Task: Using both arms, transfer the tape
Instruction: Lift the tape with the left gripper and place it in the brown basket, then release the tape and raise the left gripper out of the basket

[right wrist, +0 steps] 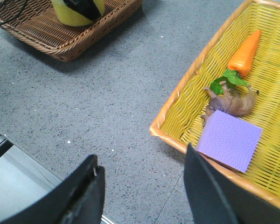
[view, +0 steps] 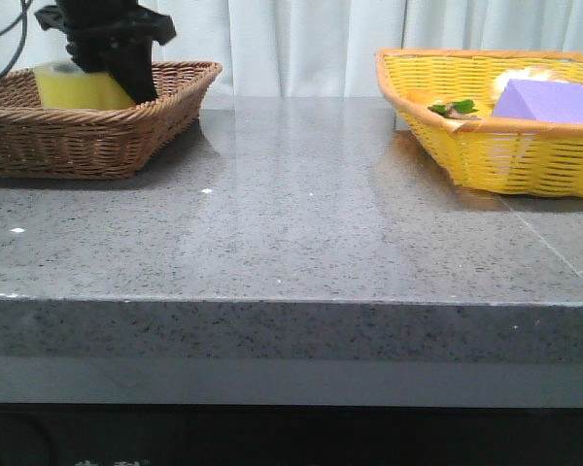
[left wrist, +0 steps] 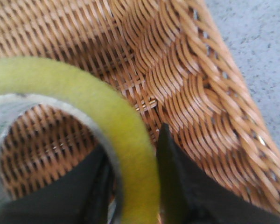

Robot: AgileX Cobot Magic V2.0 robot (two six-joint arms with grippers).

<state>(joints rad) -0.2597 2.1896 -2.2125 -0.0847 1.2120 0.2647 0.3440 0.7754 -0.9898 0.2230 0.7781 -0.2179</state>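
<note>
The tape (view: 73, 89), a yellow roll with a pale core, lies in the brown wicker basket (view: 87, 141) at the far left. My left gripper (view: 126, 83) reaches down into that basket. In the left wrist view one finger (left wrist: 79, 186) is inside the core and the other finger (left wrist: 177, 177) is outside. They are opening around the wall of the tape (left wrist: 126, 135). The right wrist view shows the tape (right wrist: 67, 16) with the left gripper (right wrist: 84, 7) on it. My right gripper (right wrist: 142, 163) is open and empty above the table, beside the yellow basket (right wrist: 186, 107).
The yellow basket (view: 505, 160) at the far right holds a purple block (view: 549, 100), a toy carrot (right wrist: 246, 51) and a small brown toy animal (right wrist: 233, 102). The grey stone table (view: 301, 223) lies between the baskets. Its front edge shows in the right wrist view.
</note>
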